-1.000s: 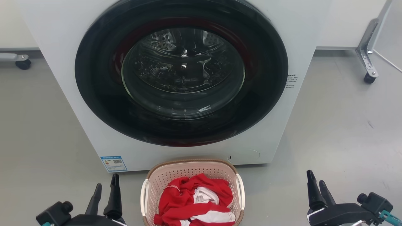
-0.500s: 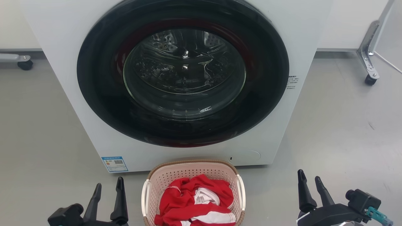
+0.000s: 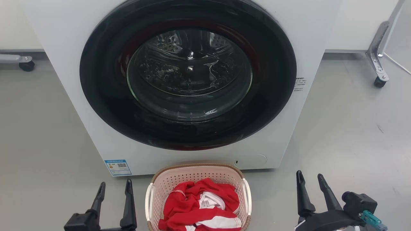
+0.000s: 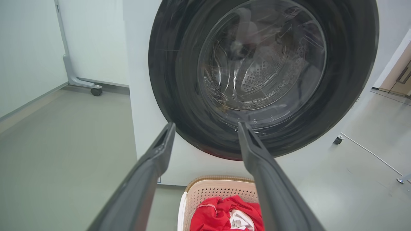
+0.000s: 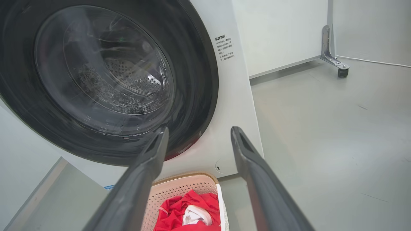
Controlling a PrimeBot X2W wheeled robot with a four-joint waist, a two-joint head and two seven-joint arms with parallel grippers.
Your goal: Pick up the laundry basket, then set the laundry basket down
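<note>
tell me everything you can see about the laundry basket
The laundry basket is a small rounded-rectangular tub of pale pink plastic with perforated walls, a brown woven-look rim and a white handle on each side. It stands upright on the grey floor just in front of the washer, holding crumpled red and white clothing. The open left gripper and right gripper flank it without touching.
</note>
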